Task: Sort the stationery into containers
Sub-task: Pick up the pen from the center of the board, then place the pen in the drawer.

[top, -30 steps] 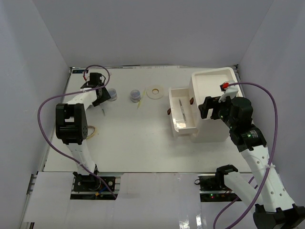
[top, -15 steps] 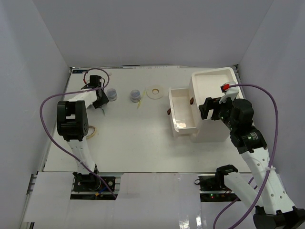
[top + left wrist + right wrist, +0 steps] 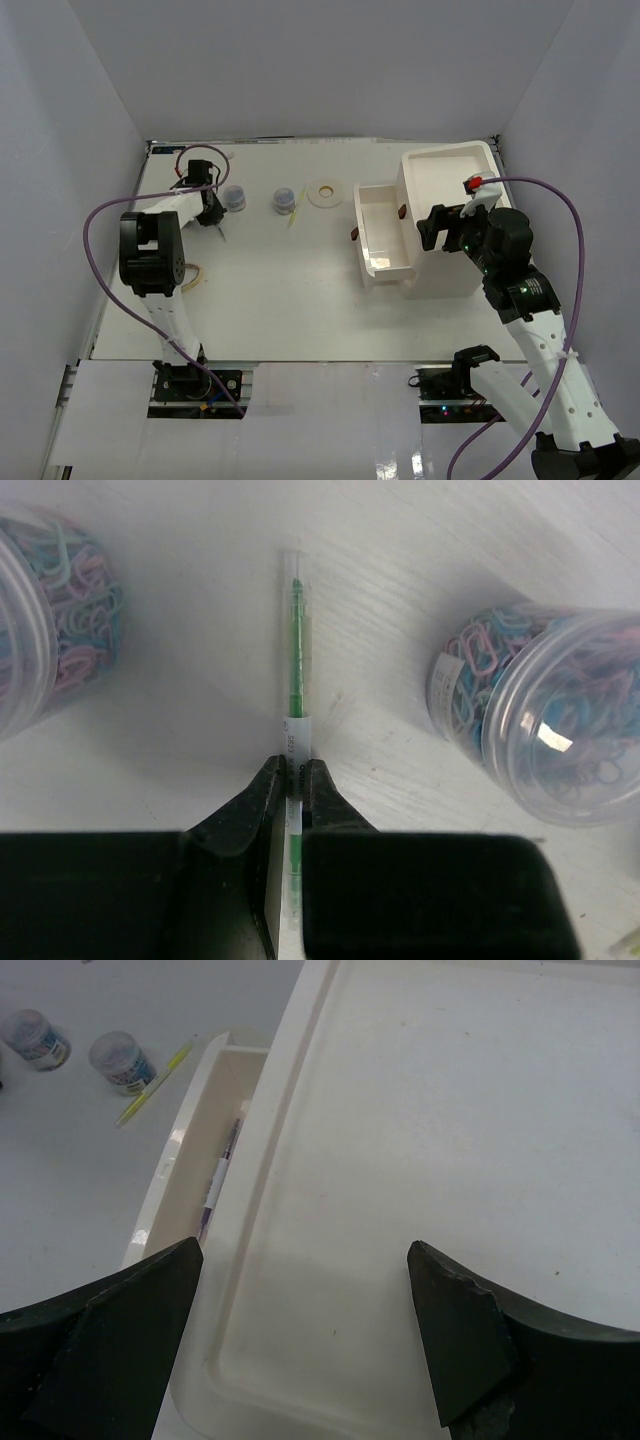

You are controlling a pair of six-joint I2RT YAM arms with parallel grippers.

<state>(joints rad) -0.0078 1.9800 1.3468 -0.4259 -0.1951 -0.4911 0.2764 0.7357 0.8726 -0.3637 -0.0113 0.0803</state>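
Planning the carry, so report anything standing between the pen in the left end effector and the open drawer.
The left end effector grips the green pen. A near jar, a second jar and a yellow pen lie toward the open drawer. Lifted above them, nothing visible blocks.

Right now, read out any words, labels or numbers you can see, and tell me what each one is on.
No text can be read for certain.
Green pen, held in the left pincer: tiny print on its white band, too small to read.
Clear jar on the right: white sticker, blurred.
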